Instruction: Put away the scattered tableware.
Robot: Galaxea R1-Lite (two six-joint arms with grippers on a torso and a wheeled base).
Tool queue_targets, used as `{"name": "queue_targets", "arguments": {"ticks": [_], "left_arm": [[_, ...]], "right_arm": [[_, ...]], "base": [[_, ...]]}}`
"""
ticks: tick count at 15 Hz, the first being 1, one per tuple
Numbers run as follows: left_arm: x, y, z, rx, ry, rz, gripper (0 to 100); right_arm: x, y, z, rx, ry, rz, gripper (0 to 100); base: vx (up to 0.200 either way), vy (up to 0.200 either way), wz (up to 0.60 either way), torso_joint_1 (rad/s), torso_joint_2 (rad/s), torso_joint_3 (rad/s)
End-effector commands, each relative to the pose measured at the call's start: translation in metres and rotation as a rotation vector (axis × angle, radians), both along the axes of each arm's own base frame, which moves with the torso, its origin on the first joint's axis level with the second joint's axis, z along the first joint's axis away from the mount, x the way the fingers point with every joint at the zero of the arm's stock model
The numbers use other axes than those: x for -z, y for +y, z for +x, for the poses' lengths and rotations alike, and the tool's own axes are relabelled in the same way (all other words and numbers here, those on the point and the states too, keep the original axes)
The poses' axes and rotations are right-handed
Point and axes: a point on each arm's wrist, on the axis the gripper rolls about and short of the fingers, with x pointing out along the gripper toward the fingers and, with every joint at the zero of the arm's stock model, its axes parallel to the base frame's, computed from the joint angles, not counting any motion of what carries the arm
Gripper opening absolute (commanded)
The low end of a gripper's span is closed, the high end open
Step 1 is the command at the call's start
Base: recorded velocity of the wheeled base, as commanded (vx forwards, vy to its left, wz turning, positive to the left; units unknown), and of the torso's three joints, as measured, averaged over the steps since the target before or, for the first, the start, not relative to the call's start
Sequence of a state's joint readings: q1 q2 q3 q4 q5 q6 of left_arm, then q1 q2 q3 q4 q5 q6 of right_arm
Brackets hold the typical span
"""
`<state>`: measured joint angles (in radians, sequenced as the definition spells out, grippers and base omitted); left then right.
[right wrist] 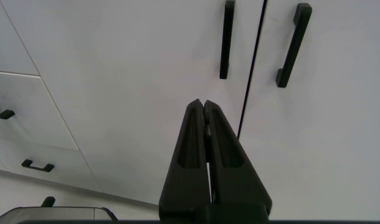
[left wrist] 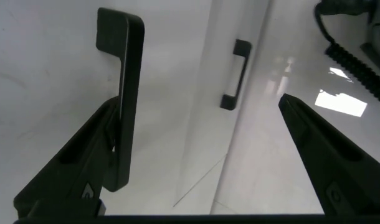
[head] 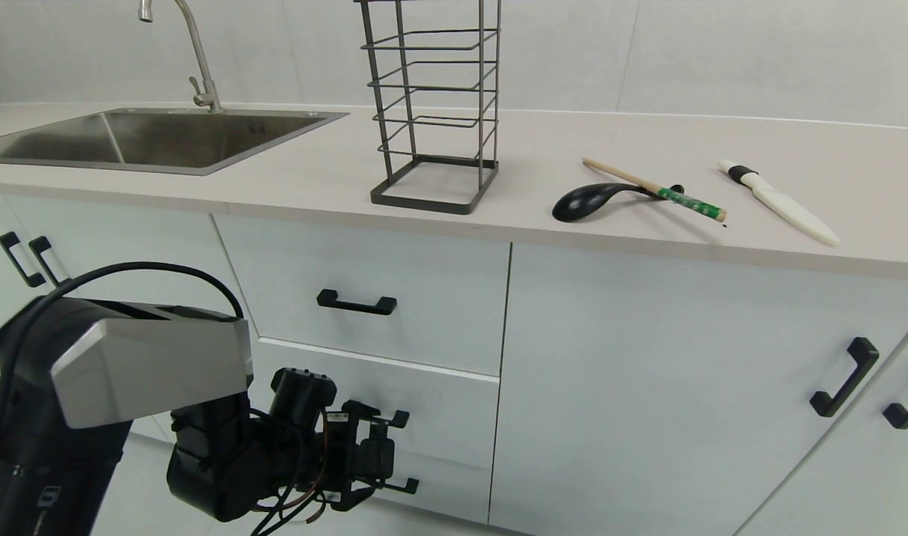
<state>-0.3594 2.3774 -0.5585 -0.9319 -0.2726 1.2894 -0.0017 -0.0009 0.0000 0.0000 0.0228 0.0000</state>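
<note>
On the counter lie a black spoon [head: 589, 201], a pair of wooden chopsticks [head: 651, 189] resting across its handle, and a white knife [head: 780, 202] with a black band further right. My left gripper [head: 405, 452] is low down in front of the lower drawer [head: 439, 402], open and holding nothing. In the left wrist view this gripper [left wrist: 199, 106] has a black drawer handle [left wrist: 123, 93] just beside one finger [left wrist: 84, 162]. My right gripper [right wrist: 204, 104] is shut and empty, facing white cabinet doors [right wrist: 128, 74].
A tall wire rack [head: 432, 112] stands mid-counter, and a steel sink [head: 164, 138] with a tap [head: 193, 52] sits at the left. The upper drawer has a black handle [head: 356, 302]. Cabinet door handles [head: 845, 376] show at the right and at the far left [head: 22, 257].
</note>
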Motion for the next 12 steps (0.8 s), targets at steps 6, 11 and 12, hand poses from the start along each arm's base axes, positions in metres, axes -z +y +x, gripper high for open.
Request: {"name": "queue_targets", "arguments": {"ticks": [6, 11, 12], "left_arm": [[-0.001, 0.004, -0.012, 0.004, 0.033, 0.011, 100], [-0.055, 0.014, -0.039, 0.0, -0.055, -0.026, 100], [-0.071, 0.02, -0.054, -0.007, -0.079, -0.036, 100]], "right_arm": [[0.0, 0.0, 0.0, 0.0, 0.001, 0.0, 0], [0.0, 0.0, 0.0, 0.0, 0.001, 0.0, 0], [0.0, 0.0, 0.0, 0.0, 0.001, 0.0, 0]], "base": [[0.0, 0.0, 0.0, 0.0, 0.0, 0.0], [0.0, 0.0, 0.0, 0.0, 0.0, 0.0], [0.0, 0.0, 0.0, 0.0, 0.0, 0.0]]}}
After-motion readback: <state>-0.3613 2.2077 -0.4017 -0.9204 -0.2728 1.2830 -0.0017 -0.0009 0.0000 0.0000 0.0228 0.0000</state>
